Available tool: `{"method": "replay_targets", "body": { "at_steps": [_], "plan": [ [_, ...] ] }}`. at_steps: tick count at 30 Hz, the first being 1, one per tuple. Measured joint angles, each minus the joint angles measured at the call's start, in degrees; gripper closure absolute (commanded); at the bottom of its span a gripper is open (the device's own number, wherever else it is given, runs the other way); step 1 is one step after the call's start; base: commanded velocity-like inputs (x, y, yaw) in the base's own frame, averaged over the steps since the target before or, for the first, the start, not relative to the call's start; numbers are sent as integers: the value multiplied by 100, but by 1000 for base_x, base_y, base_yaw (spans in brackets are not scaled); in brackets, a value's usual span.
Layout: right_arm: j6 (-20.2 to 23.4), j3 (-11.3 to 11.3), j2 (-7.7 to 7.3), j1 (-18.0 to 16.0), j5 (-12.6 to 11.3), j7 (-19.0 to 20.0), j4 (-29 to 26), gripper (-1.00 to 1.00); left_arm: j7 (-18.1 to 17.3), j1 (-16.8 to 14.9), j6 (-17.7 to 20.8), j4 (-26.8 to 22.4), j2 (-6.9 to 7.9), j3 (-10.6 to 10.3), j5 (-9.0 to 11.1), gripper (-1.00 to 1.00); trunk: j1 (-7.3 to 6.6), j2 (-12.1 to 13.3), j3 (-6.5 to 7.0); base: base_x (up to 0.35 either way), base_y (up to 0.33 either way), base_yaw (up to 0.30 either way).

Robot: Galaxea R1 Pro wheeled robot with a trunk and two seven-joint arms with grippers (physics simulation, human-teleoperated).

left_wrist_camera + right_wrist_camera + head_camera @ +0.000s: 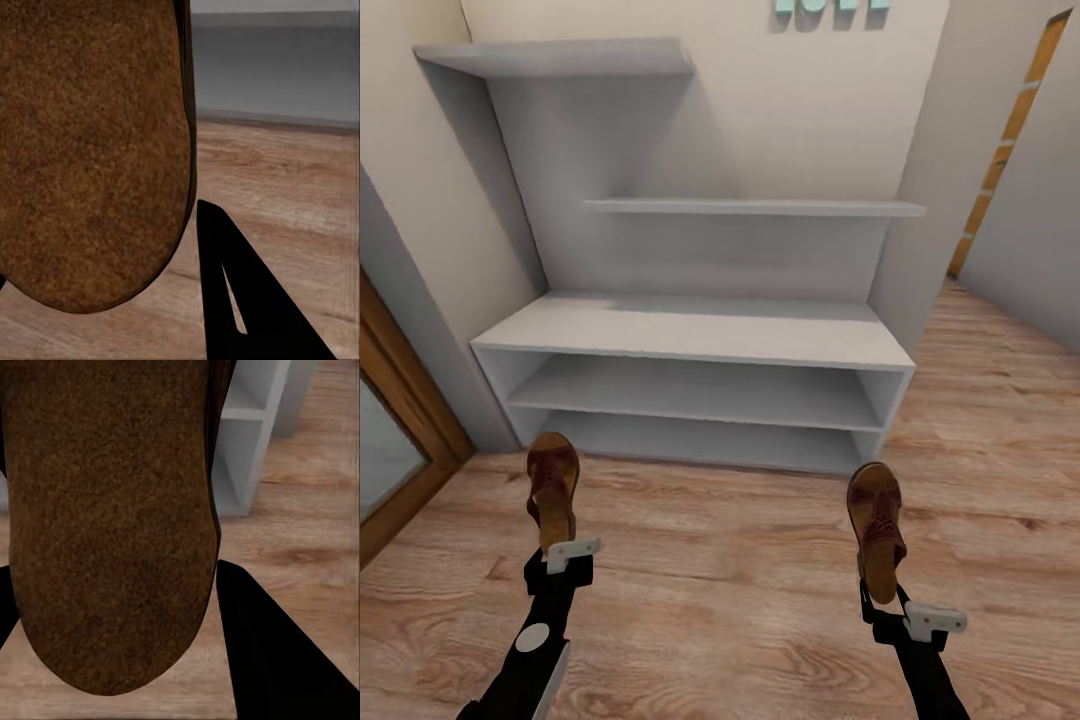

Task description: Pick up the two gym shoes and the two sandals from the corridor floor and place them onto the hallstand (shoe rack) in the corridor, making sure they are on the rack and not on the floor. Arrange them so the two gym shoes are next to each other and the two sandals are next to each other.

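left claw (559, 556) clamped on a sandal (552, 487), right claw (886, 604) gripping the other sandal (877, 525), hallstand (690, 345) tiers bare

Pale beige walls (780, 90) are enclosing the corridor; a wooden door frame (405, 400) is standing at left; an orange-trimmed doorway (1010, 140) is showing at right.

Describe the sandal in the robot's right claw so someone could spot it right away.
Start at the pale hallstand against the wall, then look to the floor before its right end. There the right claw holds a brown sandal, toe toward the rack; its twin hangs from the left claw.
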Motion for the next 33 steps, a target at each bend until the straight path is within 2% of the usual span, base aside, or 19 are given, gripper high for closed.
{"method": "replay_targets", "body": {
  "at_steps": [17, 33],
  "plan": [
    [0, 0, 0, 0, 0, 0, -8, 100, 0, -1, 0, -3, 0, 0, 0, 100, 0, 0, 0, 0, 110, -281],
    [-1, 5, 14, -1, 2, -16, -12, 100, 0, 1, 0, -5, 0, 1, -4, 100, 0, 0, 0, 0, 4, -25]
  ]
}}
